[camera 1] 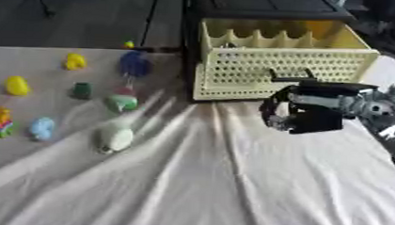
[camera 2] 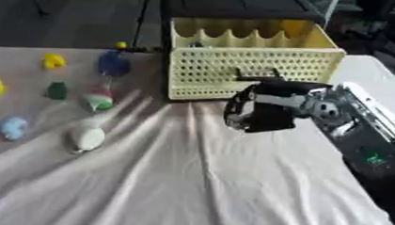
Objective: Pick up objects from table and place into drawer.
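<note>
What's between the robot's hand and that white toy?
Only bare, wrinkled cloth lies between the right hand and the white toy, seen in the left eye view.

A creased white cloth [camera 1: 231, 181] covers the table, bearing small toys [camera 1: 117, 135].

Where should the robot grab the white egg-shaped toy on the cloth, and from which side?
Probably across the narrow middle of the white egg-shaped toy, coming down from above. It lies flat on the cloth with its rounded sides free and nothing touching it, so fingers and thumb could close on either side. The right hand, near the drawer, would have to reach left.
</note>
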Controlling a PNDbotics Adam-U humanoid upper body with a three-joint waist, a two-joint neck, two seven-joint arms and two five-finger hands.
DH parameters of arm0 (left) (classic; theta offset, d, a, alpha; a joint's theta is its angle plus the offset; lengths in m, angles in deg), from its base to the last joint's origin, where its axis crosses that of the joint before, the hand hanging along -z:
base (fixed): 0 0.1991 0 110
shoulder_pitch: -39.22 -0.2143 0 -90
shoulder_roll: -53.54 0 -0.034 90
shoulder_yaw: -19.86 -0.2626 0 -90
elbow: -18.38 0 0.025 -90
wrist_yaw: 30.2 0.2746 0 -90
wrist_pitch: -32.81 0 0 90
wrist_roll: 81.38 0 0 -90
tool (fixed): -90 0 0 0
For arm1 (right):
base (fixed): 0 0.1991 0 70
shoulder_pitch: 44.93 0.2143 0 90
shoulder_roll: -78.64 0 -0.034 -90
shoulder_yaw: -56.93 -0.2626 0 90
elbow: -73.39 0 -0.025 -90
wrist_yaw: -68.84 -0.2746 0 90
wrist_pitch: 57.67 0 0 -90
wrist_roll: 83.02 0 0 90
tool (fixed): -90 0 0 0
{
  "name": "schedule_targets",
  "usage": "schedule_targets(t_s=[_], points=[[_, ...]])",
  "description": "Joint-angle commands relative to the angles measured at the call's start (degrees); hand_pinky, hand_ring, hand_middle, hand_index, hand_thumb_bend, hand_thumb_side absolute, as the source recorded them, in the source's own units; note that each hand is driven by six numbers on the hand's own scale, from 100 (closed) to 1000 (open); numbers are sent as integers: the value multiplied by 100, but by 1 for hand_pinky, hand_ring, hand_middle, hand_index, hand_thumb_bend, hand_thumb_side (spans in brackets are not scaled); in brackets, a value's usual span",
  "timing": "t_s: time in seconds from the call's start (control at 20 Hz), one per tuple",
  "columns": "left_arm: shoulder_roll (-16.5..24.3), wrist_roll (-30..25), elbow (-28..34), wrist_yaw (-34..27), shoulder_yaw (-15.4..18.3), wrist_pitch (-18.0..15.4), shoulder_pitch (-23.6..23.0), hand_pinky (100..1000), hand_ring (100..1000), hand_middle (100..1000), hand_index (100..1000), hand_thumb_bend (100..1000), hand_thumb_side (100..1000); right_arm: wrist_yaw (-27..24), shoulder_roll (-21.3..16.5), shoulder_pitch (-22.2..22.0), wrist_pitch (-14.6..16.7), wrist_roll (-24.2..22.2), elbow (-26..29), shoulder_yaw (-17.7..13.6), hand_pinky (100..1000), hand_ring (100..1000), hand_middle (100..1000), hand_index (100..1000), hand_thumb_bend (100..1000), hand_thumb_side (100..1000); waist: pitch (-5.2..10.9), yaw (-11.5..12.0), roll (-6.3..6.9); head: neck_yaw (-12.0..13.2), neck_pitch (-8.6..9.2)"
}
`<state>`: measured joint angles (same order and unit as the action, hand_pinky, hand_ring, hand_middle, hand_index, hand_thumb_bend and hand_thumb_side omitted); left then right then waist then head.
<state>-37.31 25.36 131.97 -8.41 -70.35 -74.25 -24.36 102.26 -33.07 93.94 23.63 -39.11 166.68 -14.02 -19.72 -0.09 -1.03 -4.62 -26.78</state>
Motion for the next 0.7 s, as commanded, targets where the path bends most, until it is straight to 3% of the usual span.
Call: schedule_targets(t_s=[0.05, 0.7], points=[[46, -29, 101, -25, -12, 3, 76, 653, 835, 820, 895, 100, 1000, 164, -44, 173, -7, 91, -111, -150, 219, 512, 782, 914, 100, 1000, 130, 7, 2, -14, 68], [28, -106, 101, -76, -41, -9, 57, 648, 837, 817, 892, 100, 1000, 542, 260, 636, 67, 293, -954, -237, 216, 515, 783, 915, 100, 1000, 129, 99, -18, -61, 110]])
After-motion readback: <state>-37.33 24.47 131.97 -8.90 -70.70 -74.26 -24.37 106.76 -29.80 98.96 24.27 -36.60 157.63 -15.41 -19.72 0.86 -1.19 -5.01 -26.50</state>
